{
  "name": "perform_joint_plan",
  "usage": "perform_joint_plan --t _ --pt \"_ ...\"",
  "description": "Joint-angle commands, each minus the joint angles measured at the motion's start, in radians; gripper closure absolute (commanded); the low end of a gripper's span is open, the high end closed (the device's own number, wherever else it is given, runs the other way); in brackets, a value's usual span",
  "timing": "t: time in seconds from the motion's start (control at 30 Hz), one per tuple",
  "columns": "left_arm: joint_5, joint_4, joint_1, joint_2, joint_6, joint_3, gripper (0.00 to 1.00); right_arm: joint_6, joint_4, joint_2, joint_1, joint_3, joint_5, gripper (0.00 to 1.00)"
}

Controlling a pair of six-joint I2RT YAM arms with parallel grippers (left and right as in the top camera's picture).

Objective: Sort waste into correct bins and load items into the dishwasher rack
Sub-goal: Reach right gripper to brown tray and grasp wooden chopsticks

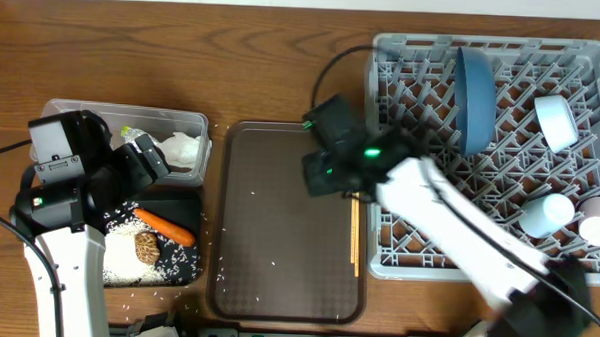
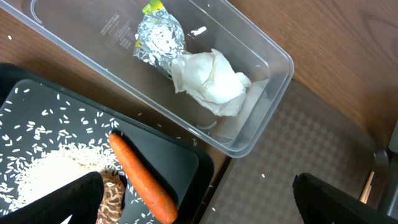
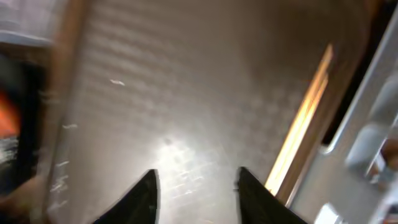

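R gripper [image 3: 196, 180] over brown tray [image 3: 186, 93], wrist view blurred.
Fingers part-open, nothing btwn; chopsticks [image 3: 305, 118] a blurred streak right of centre. L gripper [image 2: 196, 186] wide open, empty, only tips show at bottom corners.

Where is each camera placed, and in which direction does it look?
Overhead: above the table, facing straight down on brown tray, dishwasher rack; left arm, right arm show.
Left wrist: on left arm, facing down at clear tub, black tray, carrot; open left pincer shows.
Right wrist: on right arm, blurred, facing down at brown tray, chopsticks; right pincer shows.
Shared: carrot in overhead and left wrist.
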Motion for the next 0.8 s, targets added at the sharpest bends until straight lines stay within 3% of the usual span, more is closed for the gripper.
perform_joint_plan --t 0.0,0.07,0.17,0.37,0.77 --pt "-0.013 -0.003 0.003 0.004 0.017 0.021 0.02 0.24 -0.041 0.085 0.032 -0.01 0.173 0.82" --pt "-0.013 -0.003 0.003 0.004 0.017 0.021 0.02 0.292 -0.054 0.133 0.031 -0.01 0.178 0.87" --pt "-0.013 -0.003 0.003 0.004 0.017 0.021 0.02 0.343 -0.053 0.207 0.014 -0.01 0.177 0.8" --pt "-0.013 -0.003 0.003 0.004 0.017 0.021 0.02 0.359 -0.071 0.313 -0.027 -0.01 0.171 0.8" --pt "-0.013 -0.003 0.003 0.004 0.017 0.021 0.02 0.359 -0.119 0.338 -0.072 -0.056 0.105 0.77"
